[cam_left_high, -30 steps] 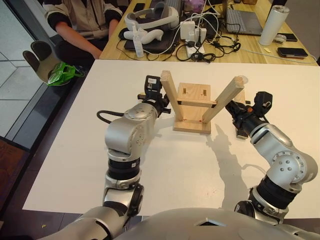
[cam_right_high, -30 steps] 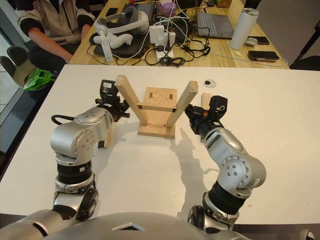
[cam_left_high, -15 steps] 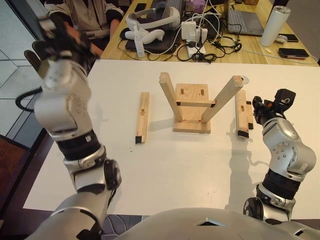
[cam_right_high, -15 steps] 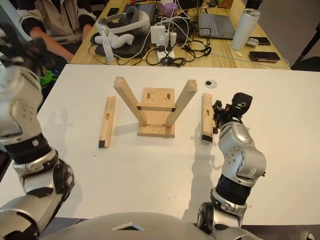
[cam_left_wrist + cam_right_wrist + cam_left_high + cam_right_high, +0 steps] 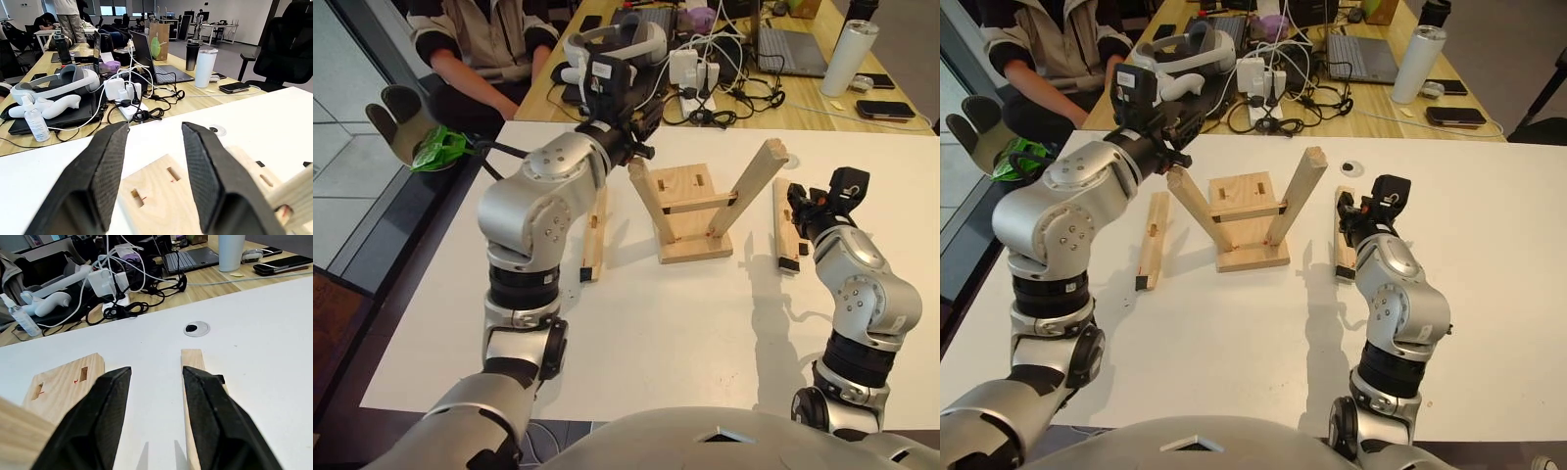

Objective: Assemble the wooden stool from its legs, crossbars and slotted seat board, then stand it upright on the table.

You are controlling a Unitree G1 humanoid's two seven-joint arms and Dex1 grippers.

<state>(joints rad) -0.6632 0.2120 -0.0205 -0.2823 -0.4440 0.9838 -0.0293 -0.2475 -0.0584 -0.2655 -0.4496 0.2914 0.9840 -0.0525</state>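
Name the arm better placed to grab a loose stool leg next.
Right, probably: the right tool, open, hangs low beside the loose leg right of the seat board. The left tool, also open, is raised over the board, away from the other loose leg.

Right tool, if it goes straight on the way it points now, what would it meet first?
The right tool would likely pass over the white table towards the cables on the desk; the round grommet lies nearer. Depth is unclear.

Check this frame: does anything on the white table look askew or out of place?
The half-built stool lies seat board down, its two fitted legs splayed outward rather than parallel. Two loose legs lie flat and unattached, one on each side.
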